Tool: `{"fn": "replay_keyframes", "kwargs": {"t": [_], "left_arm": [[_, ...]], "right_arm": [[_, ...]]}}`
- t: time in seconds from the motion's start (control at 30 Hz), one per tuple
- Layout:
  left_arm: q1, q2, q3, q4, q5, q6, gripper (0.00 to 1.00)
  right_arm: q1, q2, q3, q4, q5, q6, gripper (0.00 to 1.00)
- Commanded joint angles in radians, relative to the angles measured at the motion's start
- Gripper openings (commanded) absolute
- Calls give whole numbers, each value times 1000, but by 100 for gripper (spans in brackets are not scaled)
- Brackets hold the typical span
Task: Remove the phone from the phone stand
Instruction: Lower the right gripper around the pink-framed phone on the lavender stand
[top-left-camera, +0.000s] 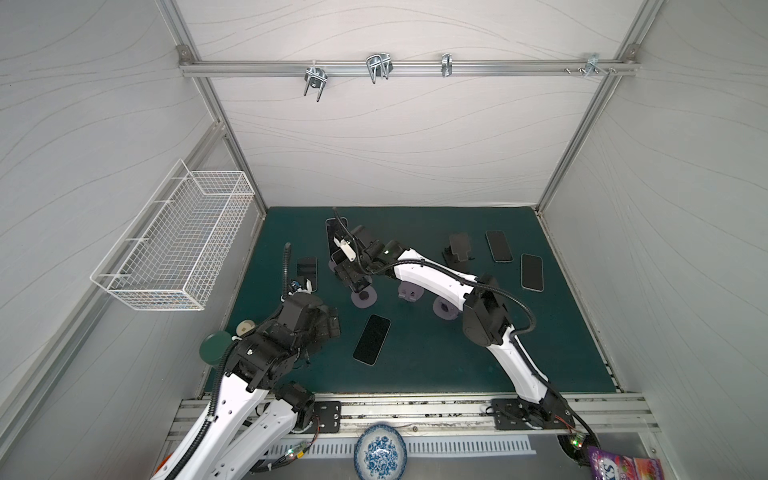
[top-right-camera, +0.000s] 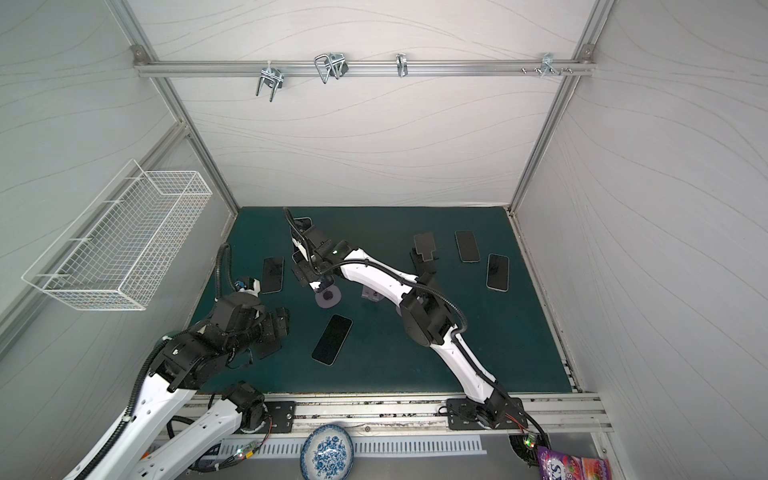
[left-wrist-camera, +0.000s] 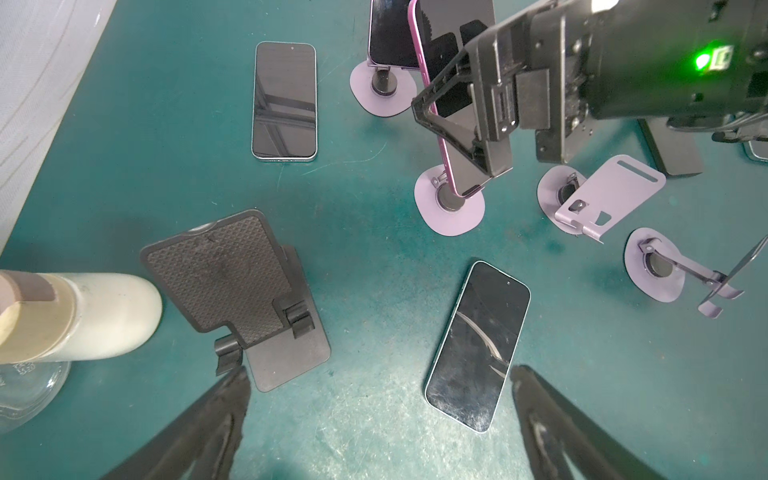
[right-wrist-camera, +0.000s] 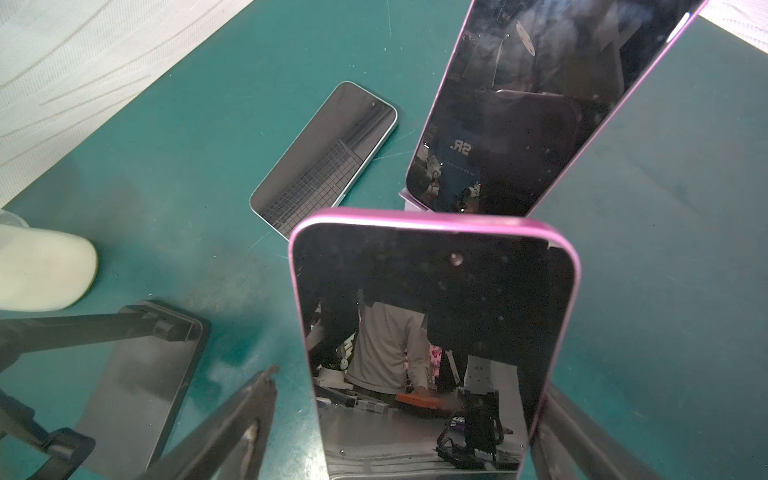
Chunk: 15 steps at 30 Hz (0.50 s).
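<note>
Pink-rimmed phone (right-wrist-camera: 432, 291), right pincer (right-wrist-camera: 409, 382) parted around it, gap one side

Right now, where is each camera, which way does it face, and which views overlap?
Both top views: high over the front edge, looking down at the green mat; left arm and right arm show.
Left wrist: on the left arm, looking down past the open left gripper at the purple phone on its lilac stand.
Right wrist: on the right arm, close on that phone, between the fingers of the right gripper.
Shared: both wrist views show the purple phone.
</note>
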Motion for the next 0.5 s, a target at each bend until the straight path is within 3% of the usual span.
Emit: {"fn": "replay_keyframes", "kwargs": {"t": [0.0, 0.47], "left_arm": [[6, 9, -1, 26, -16, 2, 99], [8, 5, 3, 22, -14, 1, 99]], "right_arm": [[-2, 20, 15, 7, -2, -2, 92], [-3, -21, -35, 28, 16, -30, 87]]}}
